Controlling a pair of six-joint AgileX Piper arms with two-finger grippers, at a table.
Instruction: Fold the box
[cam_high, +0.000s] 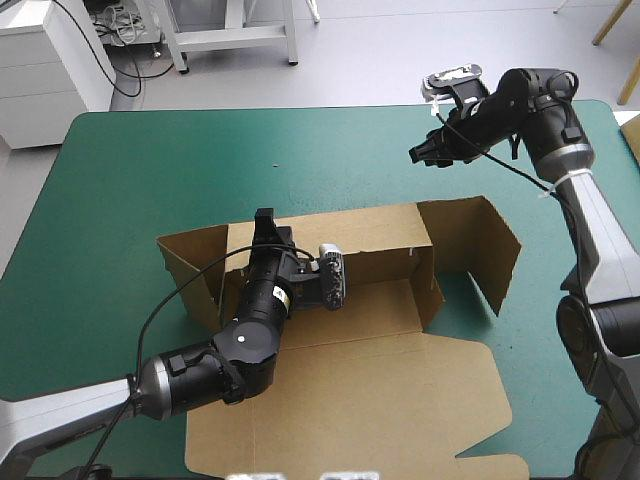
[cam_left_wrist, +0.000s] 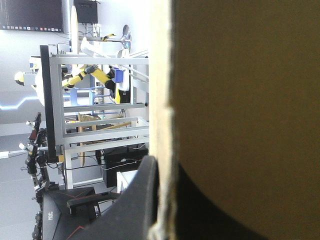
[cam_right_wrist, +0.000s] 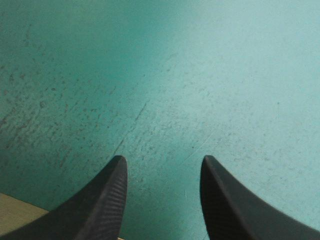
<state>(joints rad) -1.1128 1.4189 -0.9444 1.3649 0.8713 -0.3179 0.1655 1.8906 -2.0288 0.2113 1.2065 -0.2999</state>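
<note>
Your left pincer was clamped on the raised far wall of the brown box, which lay from the bench's centre toward 6 o'clock. Your right pincer, spread open, hung at the box's 1 o'clock over the scuffed teal-green cover.

Cut sheet of brown board, the box: plain, even brown on floor, walls and flat lid. Its cut edge, between the black fin-shaped fingers of the left gripper, is pale cream. Teal-green table cover: uniform colour. Ahead of the right gripper it carries fine dark specks and thin scratch lines, some dark, some pale. That gripper's fingers: black, with fine parallel ribbing on the inner faces.
</note>
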